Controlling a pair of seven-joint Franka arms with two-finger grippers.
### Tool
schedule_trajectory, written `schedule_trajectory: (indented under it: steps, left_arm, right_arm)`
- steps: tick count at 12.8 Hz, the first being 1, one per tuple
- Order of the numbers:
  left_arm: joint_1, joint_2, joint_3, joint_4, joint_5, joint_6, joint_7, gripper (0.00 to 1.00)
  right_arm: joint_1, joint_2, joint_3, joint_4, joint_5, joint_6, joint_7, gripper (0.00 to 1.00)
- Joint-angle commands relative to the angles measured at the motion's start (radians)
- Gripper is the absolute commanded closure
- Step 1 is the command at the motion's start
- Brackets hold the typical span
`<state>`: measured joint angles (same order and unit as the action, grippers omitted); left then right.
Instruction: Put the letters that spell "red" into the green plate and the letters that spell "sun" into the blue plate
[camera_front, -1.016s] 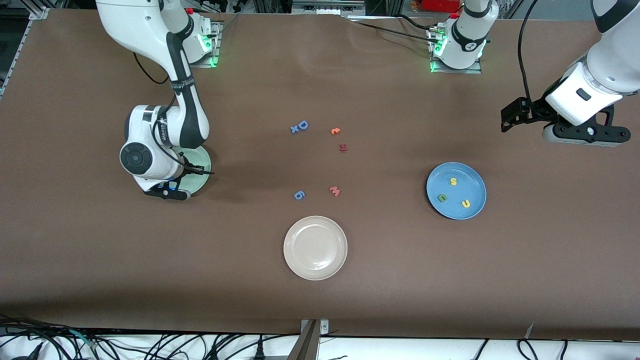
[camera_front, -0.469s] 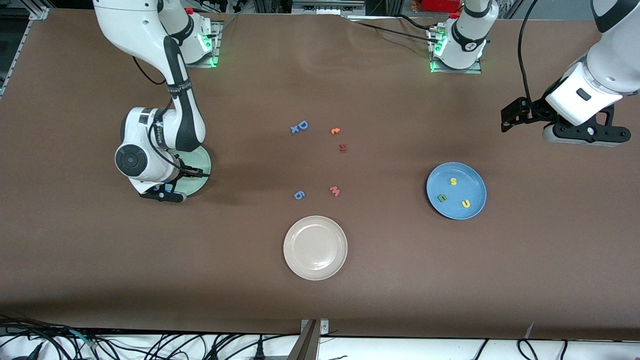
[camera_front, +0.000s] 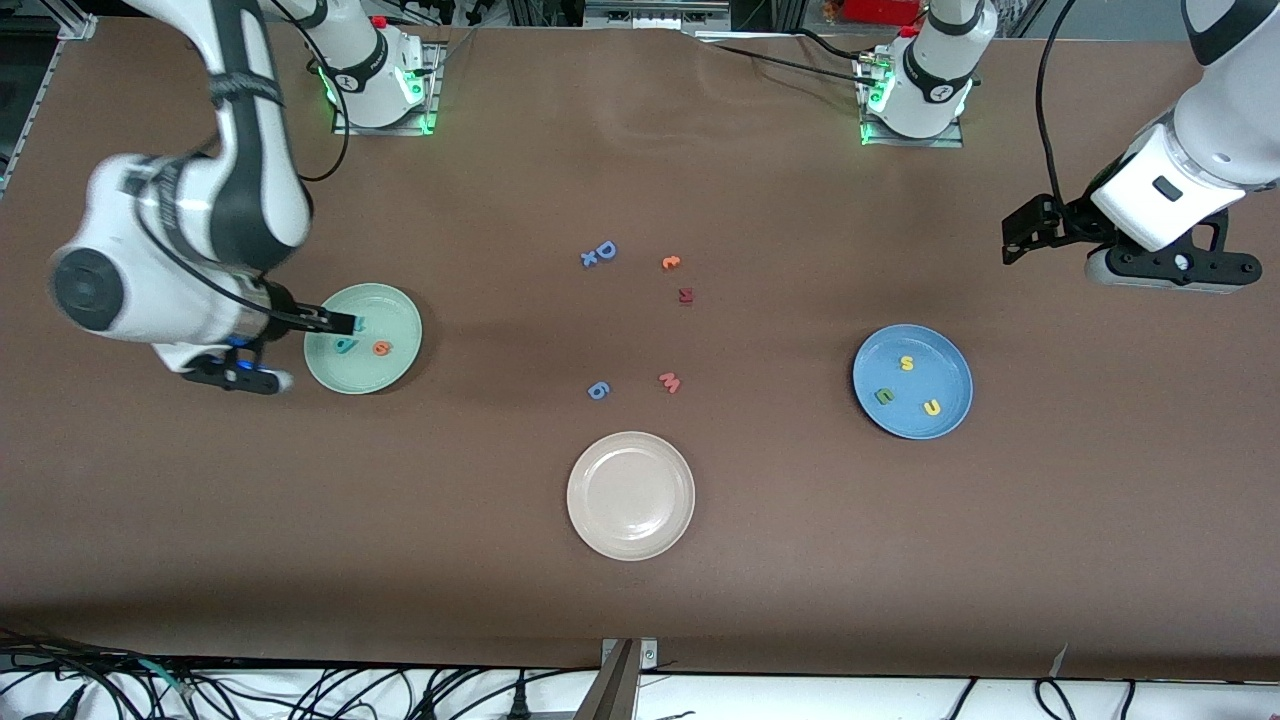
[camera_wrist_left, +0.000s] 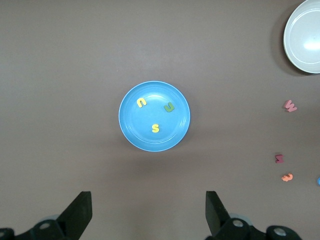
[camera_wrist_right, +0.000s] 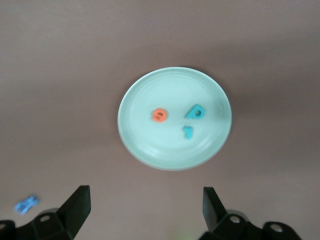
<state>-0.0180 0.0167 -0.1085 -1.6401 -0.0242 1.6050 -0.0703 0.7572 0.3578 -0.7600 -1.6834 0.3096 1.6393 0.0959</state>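
Teal "r" (camera_wrist_right: 188, 132), teal "d" (camera_wrist_right: 195, 112) and orange "e" (camera_wrist_right: 159, 115) lie in the green plate (camera_front: 398, 318); the right gripper (camera_wrist_right: 142, 210), fingers apart, partly hides the "r" from the front. Yellow "s" (camera_front: 907, 363), "u" (camera_front: 932, 407) and green "n" (camera_front: 884, 396) sit in the blue plate (camera_front: 950, 353). Left gripper (camera_wrist_left: 146, 215) waits with its fingers spread, tips cut off.

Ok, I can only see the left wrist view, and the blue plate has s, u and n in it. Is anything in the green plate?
Observer: Yes: an orange e, a teal d and a teal r lie in the green plate.
Operator: Where's the right gripper?
Observer: The right gripper hangs open and empty over the table, just off the green plate's rim, toward the right arm's end.
Operator: And my arm?
Observer: The left gripper waits open, raised over the left arm's end of the table.
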Motion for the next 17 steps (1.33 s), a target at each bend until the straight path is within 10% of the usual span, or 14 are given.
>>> schedule_trajectory:
  steps: [1, 10, 17]
  left_arm:
    - [0.0, 0.006, 0.001, 0.026, 0.004, -0.023, 0.006, 0.0]
    - [-0.002, 0.006, 0.001, 0.026, 0.004, -0.023, 0.006, 0.0]
    - [-0.002, 0.006, 0.001, 0.028, 0.004, -0.023, 0.006, 0.0]
  right_arm:
    - [0.001, 0.015, -0.054, 0.167, 0.011, -0.161, -0.011, 0.01]
    - [-0.056, 0.017, -0.064, 0.301, -0.003, -0.271, -0.013, 0.01]
    - [-0.583, -0.091, 0.578, 0.291, -0.22, -0.193, -0.005, 0.01]
